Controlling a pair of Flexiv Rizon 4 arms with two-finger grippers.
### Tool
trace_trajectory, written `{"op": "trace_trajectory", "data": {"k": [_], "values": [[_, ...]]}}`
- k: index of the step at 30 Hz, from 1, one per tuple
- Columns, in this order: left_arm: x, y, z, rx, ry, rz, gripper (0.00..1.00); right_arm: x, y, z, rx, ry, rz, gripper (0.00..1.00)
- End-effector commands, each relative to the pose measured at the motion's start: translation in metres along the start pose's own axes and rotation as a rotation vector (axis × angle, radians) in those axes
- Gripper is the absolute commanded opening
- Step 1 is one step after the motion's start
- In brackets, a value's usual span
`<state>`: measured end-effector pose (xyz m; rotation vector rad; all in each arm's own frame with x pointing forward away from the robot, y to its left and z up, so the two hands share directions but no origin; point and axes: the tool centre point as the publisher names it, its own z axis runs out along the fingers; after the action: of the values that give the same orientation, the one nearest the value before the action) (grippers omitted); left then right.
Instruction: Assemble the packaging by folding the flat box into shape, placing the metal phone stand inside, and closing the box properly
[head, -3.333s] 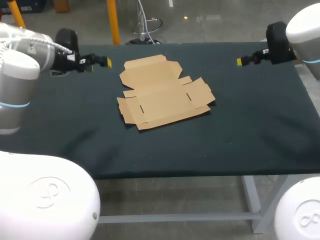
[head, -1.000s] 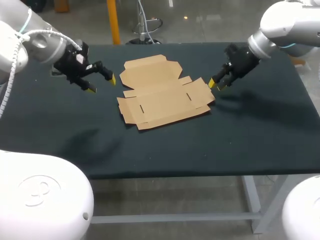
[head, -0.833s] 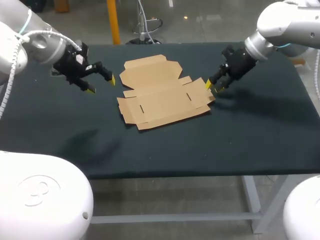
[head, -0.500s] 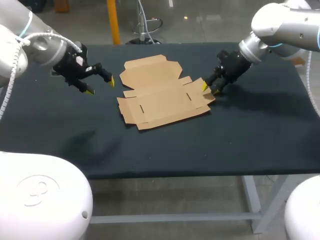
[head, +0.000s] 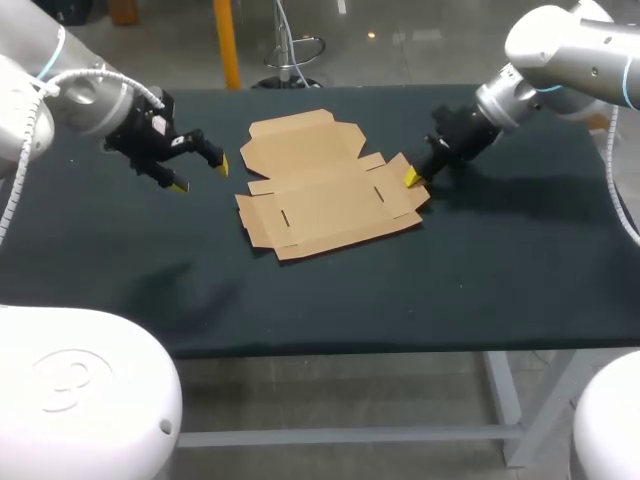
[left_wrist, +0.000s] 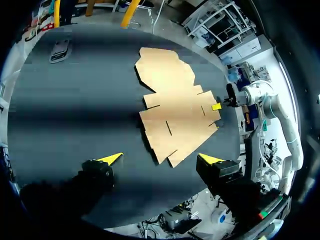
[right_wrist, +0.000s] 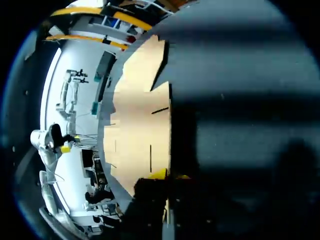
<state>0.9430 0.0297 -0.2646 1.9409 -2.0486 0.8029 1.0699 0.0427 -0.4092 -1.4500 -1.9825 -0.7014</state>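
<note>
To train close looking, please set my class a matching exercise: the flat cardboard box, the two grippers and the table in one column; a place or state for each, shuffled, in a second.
Column one:
1. flat brown cardboard box
2. left gripper, yellow-tipped
3. right gripper, yellow-tipped
4. dark cloth-covered table

Column two:
A. at the box's right flap
B. open, apart from the box, on its left
C. bears the box
D. lies unfolded, mid-table

Pairs: 1-D, 2-B, 3-A, 4-C
</note>
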Motion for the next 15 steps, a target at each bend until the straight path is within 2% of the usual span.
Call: {"op": "trace_trajectory", "data": {"k": [1, 8, 15], "values": [[0.0, 0.001, 0.0, -0.003, 0.001, -0.001, 1.0, 0.0, -0.011, -0.006, -0.045, 0.045, -0.006, 0.0], [0.0, 0.003, -0.001, -0.004, 0.011, 0.005, 1.0, 0.018, -0.033, -0.012, -0.145, 0.063, -0.008, 0.0], [0.0, 0.006, 0.0, -0.01, 0.017, 0.011, 1.0, 0.03, -0.056, -0.008, -0.198, 0.09, 0.014, 0.0]]}}
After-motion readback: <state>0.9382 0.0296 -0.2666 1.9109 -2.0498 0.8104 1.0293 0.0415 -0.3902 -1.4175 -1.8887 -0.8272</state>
